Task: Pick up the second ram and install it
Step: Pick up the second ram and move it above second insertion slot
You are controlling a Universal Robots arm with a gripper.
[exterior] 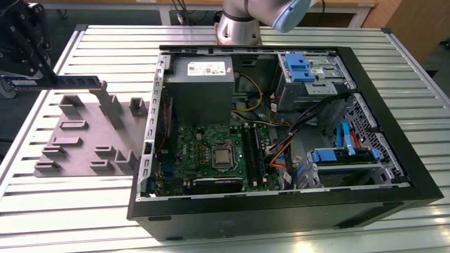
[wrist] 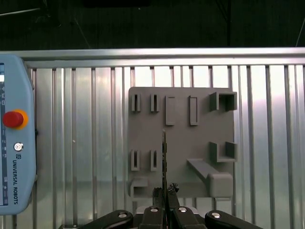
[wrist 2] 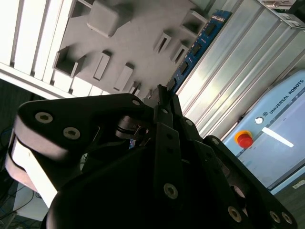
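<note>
gripper [wrist: 165, 190] clamped on the second ram [wrist: 164, 152], held above grey fixture tray [wrist: 181, 143]

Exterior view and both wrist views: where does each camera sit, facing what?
Exterior view: off the arm, high, looking down on the computer case and grey tray; the arm's base and pincer show.
First wrist view: at the wrist, facing down past the pincer onto the tray.
Second wrist view: at the wrist, slanting past the pincer's body.
Shared: all show the tray and the held second ram.
</note>
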